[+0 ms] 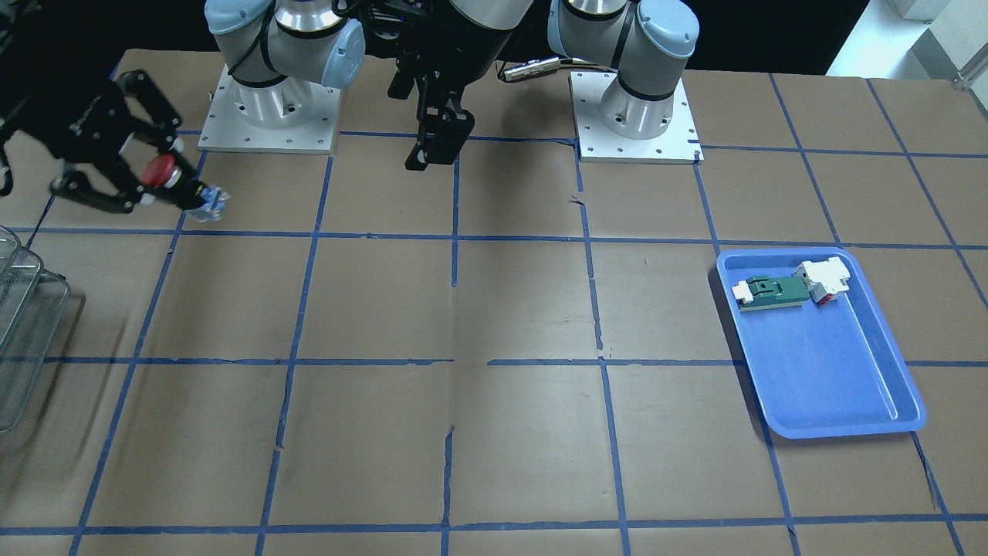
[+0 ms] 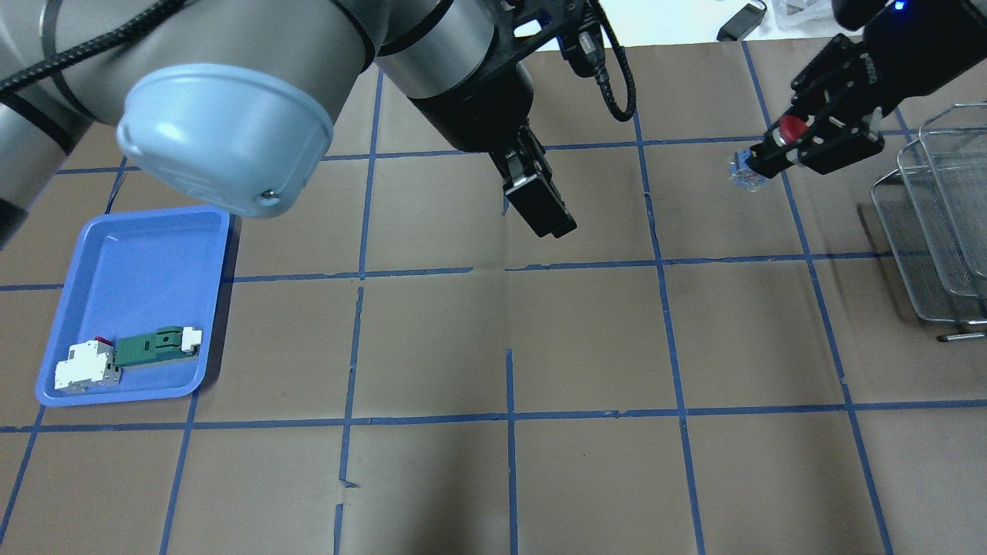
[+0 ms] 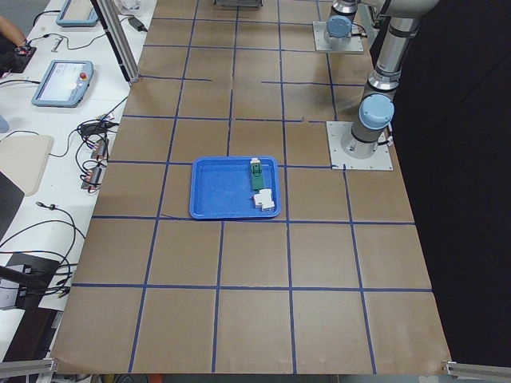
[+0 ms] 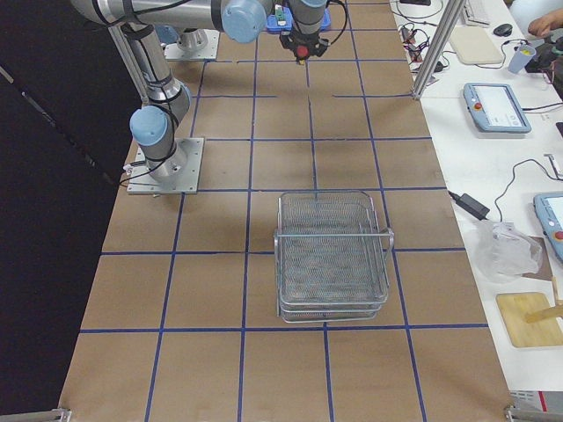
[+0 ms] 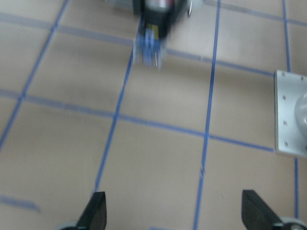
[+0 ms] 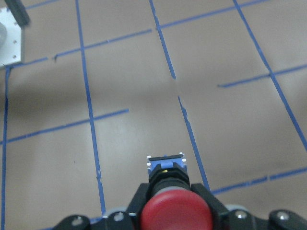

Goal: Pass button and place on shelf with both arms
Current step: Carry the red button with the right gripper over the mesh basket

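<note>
The right gripper [image 2: 798, 146] hangs above the table near the wire shelf [image 2: 937, 223], clamped on the button [image 6: 176, 211] (red cap toward its wrist). The left gripper [image 2: 551, 220] hovers mid-table, fingers spread. The blue tray [image 2: 139, 247] holds a green board [image 2: 154, 347] touching a white block [image 2: 85, 366].

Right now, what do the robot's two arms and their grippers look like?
The left arm and right arm are silver-grey tubes with light-blue joint caps. The left gripper and right gripper are black, with two fingers each. A black cable loops at the left wrist.
</note>
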You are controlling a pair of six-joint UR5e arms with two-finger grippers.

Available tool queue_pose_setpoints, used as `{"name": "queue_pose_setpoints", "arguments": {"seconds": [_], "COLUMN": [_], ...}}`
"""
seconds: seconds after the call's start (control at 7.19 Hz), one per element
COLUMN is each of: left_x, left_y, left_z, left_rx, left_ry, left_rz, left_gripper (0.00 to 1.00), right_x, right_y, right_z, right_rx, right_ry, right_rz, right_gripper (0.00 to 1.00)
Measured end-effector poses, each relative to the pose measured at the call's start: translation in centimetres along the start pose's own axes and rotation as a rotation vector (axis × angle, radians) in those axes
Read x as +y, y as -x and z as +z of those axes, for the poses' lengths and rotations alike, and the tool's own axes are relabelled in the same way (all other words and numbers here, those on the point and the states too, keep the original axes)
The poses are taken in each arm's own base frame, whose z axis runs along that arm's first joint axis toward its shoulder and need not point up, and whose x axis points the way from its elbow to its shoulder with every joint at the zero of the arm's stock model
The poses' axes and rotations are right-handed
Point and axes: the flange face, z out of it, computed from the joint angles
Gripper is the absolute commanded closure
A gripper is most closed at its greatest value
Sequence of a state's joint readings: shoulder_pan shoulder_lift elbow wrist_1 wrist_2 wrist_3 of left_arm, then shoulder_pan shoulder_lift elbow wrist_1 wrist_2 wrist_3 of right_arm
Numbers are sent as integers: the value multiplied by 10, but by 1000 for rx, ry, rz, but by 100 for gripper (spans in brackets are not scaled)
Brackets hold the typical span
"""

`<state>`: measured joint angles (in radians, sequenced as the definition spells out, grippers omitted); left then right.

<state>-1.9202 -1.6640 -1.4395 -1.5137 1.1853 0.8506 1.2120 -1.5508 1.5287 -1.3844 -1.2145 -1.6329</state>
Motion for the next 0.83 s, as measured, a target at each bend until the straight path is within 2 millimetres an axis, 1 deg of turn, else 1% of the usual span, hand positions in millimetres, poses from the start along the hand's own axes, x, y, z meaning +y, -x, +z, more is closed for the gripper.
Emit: {"name": "queue_pose_setpoints", "arguments": {"seconds": [0.14,0.28,0.42,0.56,0.7,0.83], "left_x": [12,22,31,38,41,41], "left_y": [8,16,22,26,29,30], "left_z": [-1,-3,-3,-3,-3,-4], "left_rx": [-22,-49,-75,-89,-95,-96], "left_ry": [47,83,126,160,169,165], "left_rz": [-132,-238,-300,-333,-349,-354], "left_gripper": [0,0,0,0,0,0], "right_x": [52,102,147,182,210,231], "right_y": [-31,-57,-80,-99,-114,-123], "right_z": [-3,-11,-20,-23,-21,-18], "right_rx": [34,92,153,193,211,216], "right_ry": [100,194,286,359,395,406], "right_rz": [48,71,92,97,85,85], "right_gripper": [100,100,100,100,100,100]}}
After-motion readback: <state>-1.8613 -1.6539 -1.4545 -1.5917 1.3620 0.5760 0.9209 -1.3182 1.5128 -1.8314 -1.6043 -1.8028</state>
